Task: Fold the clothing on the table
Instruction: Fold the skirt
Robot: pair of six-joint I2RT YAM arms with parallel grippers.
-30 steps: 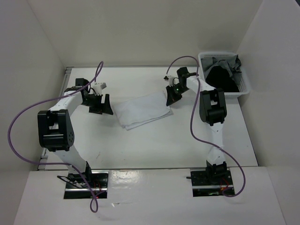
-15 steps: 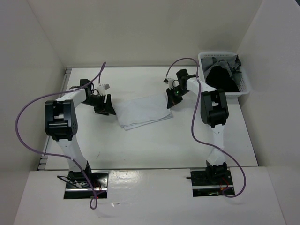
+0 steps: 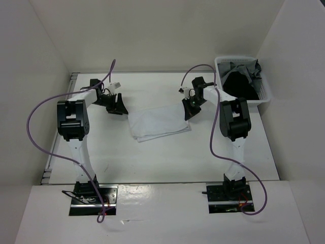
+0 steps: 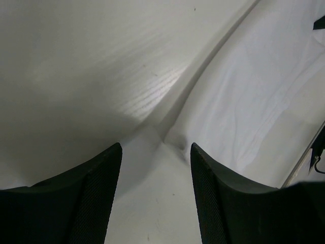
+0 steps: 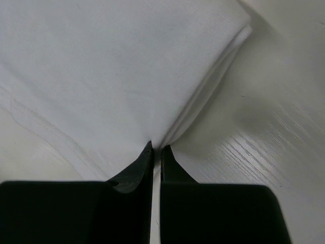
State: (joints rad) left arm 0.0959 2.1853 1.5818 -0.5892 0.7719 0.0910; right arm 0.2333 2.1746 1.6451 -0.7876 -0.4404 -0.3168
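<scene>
Flanking one clothing (image 3: 158, 123): left gripper (image 3: 118, 105), right gripper (image 3: 189, 113)

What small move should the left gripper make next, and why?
Probably ease forward onto the corner of the clothing: the left gripper is open, and that corner lies just beyond its fingers, while the right gripper is shut on the opposite end.

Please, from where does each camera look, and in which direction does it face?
Top external: above and behind the bases, looking down on the table, clothing and basket; left arm and right arm show.
Left wrist: on the left arm, looking past the open left gripper at the clothing's corner.
Right wrist: on the right arm, looking past the right gripper, shut on the clothing's edge.
Shared: all three see the clothing.
</scene>
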